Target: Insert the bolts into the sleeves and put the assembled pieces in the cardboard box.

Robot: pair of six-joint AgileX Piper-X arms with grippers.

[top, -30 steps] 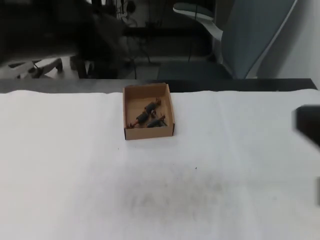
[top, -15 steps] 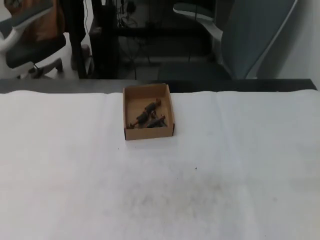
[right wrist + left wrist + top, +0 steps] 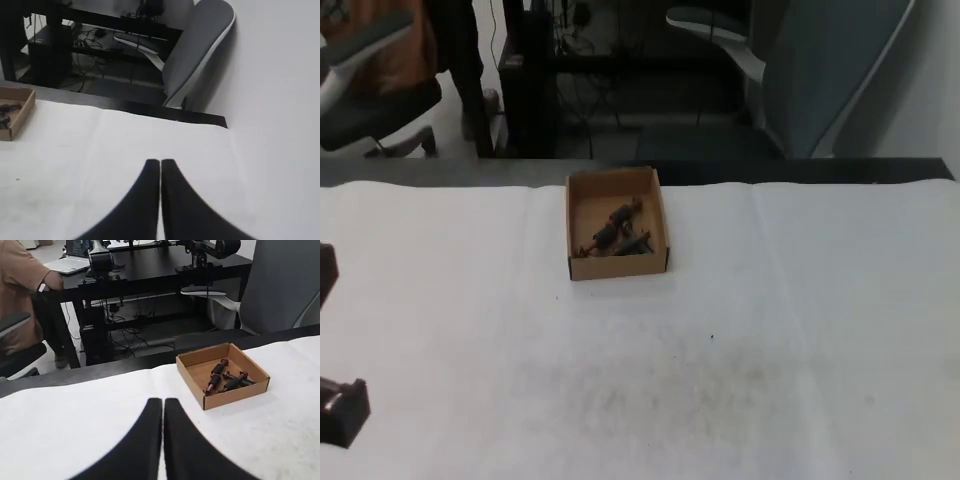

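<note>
Resting inside the cardboard box (image 3: 617, 266) near the far edge of the bench (image 3: 780, 330), the assembled pieces (image 3: 617, 229) suggest the task is complete, and the left gripper (image 3: 163, 412) and the right gripper (image 3: 160, 172), both with fingers pressed together on nothing, probably need only to park.

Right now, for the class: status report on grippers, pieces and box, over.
Left gripper shut, empty. Right gripper shut, empty. Assembled pieces lie inside cardboard box. No obstruction at the box.

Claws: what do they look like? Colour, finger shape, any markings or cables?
The left claw and right claw look alike: two plain matte black fingers each, broad at the base, curving in to narrow tips. I can see no markings or cables on them.
</note>
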